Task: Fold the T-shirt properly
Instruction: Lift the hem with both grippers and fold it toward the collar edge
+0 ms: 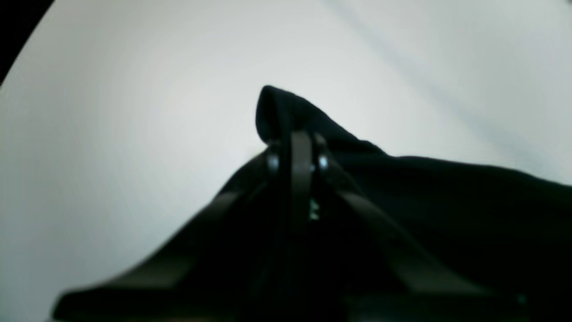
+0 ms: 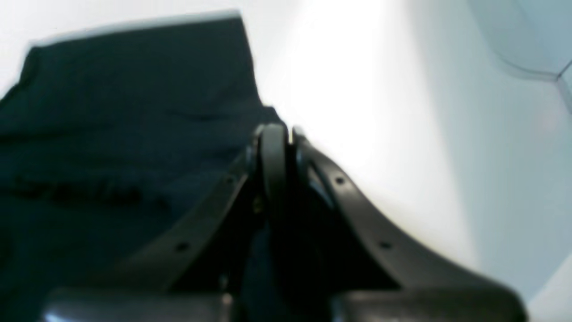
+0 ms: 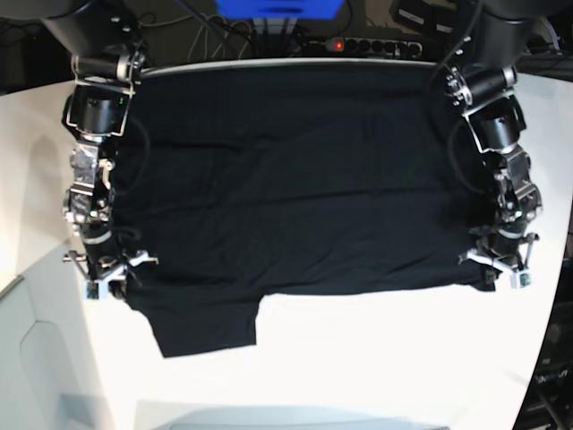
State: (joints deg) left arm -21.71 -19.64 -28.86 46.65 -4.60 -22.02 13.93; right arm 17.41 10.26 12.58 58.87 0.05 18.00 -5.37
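Note:
The black T-shirt (image 3: 295, 179) lies spread across the white table, with one flap (image 3: 206, 322) sticking out toward the near edge at the left. In the base view my left gripper (image 3: 503, 273) sits at the shirt's near right corner. The left wrist view shows my left gripper (image 1: 297, 134) shut on a pinched-up peak of the T-shirt (image 1: 447, 201). My right gripper (image 3: 106, 285) is at the near left edge. In the right wrist view my right gripper (image 2: 281, 134) is shut at the edge of the T-shirt (image 2: 111, 112). No print or tag shows.
The white table (image 3: 376, 358) has bare surface in front of the shirt, and its curved edge runs near both arms. A power strip (image 3: 358, 45) and cables lie behind the far edge. A pale panel (image 3: 45, 358) sits at the lower left.

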